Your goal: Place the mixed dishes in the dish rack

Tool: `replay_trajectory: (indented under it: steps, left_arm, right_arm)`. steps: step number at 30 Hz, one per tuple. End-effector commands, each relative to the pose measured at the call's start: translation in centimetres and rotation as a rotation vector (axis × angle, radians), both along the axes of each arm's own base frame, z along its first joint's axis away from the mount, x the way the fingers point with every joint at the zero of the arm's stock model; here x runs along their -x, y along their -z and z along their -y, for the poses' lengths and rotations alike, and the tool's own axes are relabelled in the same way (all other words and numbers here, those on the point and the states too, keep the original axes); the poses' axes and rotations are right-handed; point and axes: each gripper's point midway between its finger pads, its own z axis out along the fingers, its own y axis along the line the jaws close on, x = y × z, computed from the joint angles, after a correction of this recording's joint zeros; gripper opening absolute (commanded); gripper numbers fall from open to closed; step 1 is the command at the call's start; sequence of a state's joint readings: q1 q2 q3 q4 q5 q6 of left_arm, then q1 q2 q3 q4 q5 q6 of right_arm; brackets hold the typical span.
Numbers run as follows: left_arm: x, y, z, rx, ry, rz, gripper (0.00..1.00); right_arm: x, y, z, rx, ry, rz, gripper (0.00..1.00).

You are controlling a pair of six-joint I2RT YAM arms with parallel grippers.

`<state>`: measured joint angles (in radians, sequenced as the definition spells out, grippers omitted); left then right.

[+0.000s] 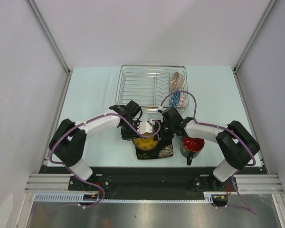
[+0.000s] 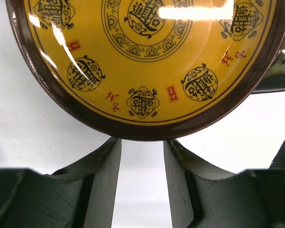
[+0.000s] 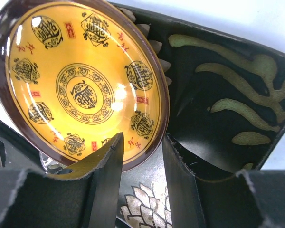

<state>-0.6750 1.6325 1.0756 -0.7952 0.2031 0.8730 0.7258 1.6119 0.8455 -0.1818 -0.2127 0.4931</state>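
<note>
Dish rack: one, the dish rack (image 1: 133,88), at the far middle of the tabletop (image 1: 90,95).
Bowls: two, both standing on edge in the rack's right end. The pinkish-beige bowl (image 1: 177,80) is farther off and the blue patterned bowl (image 1: 176,99) is nearer me.
Plates: two, a round yellow plate over the dark square plate (image 1: 153,146), lying on the tabletop just in front of the rack, between my two arms. Both wrist views cut off its edges.
Mug: one, the dark mug (image 1: 192,145) with red inside, upright just right of the plates, its handle toward the arm bases.
Left gripper (image 2: 142,142): I see the fingers parted with bare tabletop in the gap. The tips sit at the rim of the round yellow plate, but I cannot judge contact.
Right gripper (image 3: 141,142): the fingers are parted over the plates, with nothing pinched between them.
Also in view: one pale shape (image 1: 147,127) between the two wrists. From above I can tell it is rig hardware, not a cup.
</note>
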Motion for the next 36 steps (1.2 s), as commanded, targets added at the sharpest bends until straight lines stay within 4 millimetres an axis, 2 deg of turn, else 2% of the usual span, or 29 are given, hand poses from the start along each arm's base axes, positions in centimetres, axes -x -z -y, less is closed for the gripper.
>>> replay_trajectory:
  steps: [1,9,16,21,28,36]
  left_arm:
    - [-0.4,-1.1,3.1,0.089,0.042,0.019,0.45]
    - [0.4,-0.7,4.2,0.103,0.042,0.008,0.45]
    - [0.9,-0.1,4.4,0.106,0.035,0.004,0.45]
    - [1.0,0.1,4.3,0.108,0.033,0.009,0.45]
    - [0.8,0.0,4.4,0.121,0.026,0.027,0.44]
    - [1.0,0.0,4.5,0.135,0.008,0.025,0.44]
  right_arm:
    - [0.9,1.3,1.0,0.009,0.004,-0.066,0.44]
    - [0.0,-1.7,-0.1,-0.161,-0.018,-0.087,0.43]
    - [0.0,-5.2,-1.7,-0.301,-0.079,-0.063,0.42]
    - [-0.2,-8.7,-2.8,-0.393,-0.111,-0.029,0.41]
    - [-0.7,-9.4,-3.2,-0.41,-0.104,-0.029,0.4]
    - [-1.5,-9.2,-4.1,-0.41,-0.107,-0.036,0.36]
